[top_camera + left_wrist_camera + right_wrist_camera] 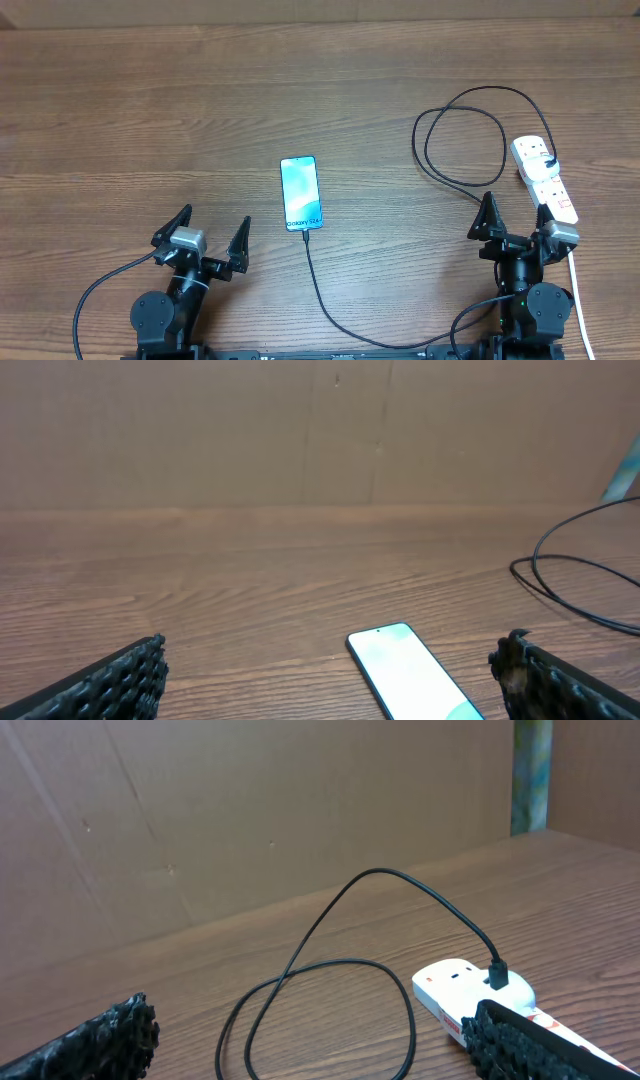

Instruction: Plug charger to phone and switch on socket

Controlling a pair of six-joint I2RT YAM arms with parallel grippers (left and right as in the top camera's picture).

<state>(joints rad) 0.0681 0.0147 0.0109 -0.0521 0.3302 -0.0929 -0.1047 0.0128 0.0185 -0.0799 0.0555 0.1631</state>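
The phone (pixel 301 192) lies flat at the table's centre with its light-blue screen lit; it also shows in the left wrist view (pixel 410 670). The thin black charger cable (pixel 330 300) runs from the phone's near end toward the front edge; its connector sits at the phone's port. The cable loops (pixel 460 130) at the right and its black plug (pixel 549 160) sits in the white socket (pixel 543 176), also seen in the right wrist view (pixel 470 990). My left gripper (pixel 208 240) is open, left of the phone. My right gripper (pixel 520 222) is open beside the socket's near end.
The socket's thick white cord (pixel 578 300) runs to the front edge past the right arm's base. A brown cardboard wall (pixel 250 810) stands behind the table. The cable loop (pixel 320 1010) lies on the wood ahead of the right gripper.
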